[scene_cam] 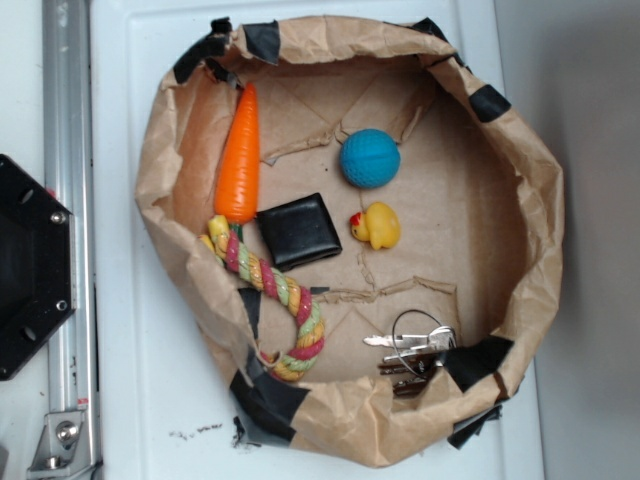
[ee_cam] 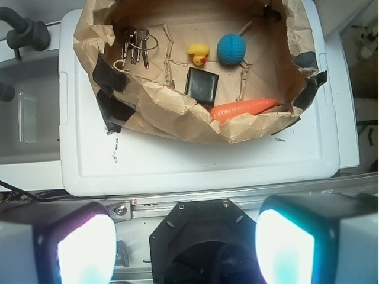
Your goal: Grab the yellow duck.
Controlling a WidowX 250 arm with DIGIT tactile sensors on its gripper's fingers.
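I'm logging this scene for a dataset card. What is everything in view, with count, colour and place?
yellow duck: one, yellow, mid-bin, below the ball
ball: one, blue, upper middle of bin
wallet: one, black, left of the duck
carrot toy: one, orange, along the left wall
rope toy: one, yellow-red-green, lower left
keys: one bunch, silver, lower right
paper bin: one, brown with black tape, on the platform
platform: one, white
end effector: one; fingers wide apart, empty, outside the bin in the wrist view

Inside a taped paper bowl: carrot, blue ball, black wallet, rope toy, keys.
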